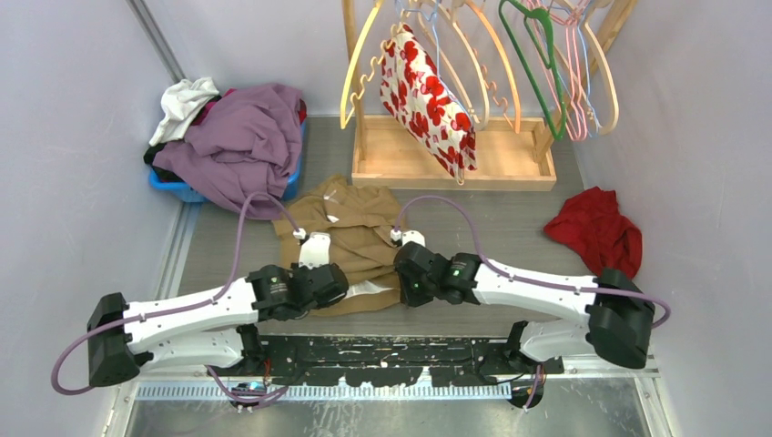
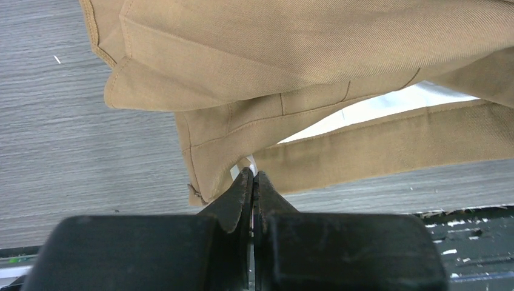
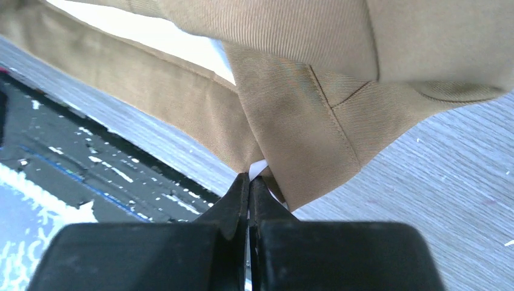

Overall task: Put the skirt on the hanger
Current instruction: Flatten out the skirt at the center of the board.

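From above, the tan skirt (image 1: 350, 223) lies rumpled at the middle of the desk (image 1: 510, 214), just ahead of the arms. The left tool (image 1: 344, 287) comes in from nine o'clock and the right tool (image 1: 399, 280) from three o'clock. Each is at one end of the waistband (image 1: 364, 306), probably so the skirt can be lifted spread open. At twelve o'clock, well apart from the skirt, a rack (image 1: 455, 168) carries hangers. A free wooden hanger (image 1: 357, 68) hangs beside a floral garment (image 1: 426, 100).

In the left wrist view, the left tool's jaws are pressed together on the waistband's corner, pinching a sliver of the white lining (image 2: 388, 103).

In the right wrist view, the right tool is likewise clamped tight on the opposite corner, with fabric and lining caught at its tips.
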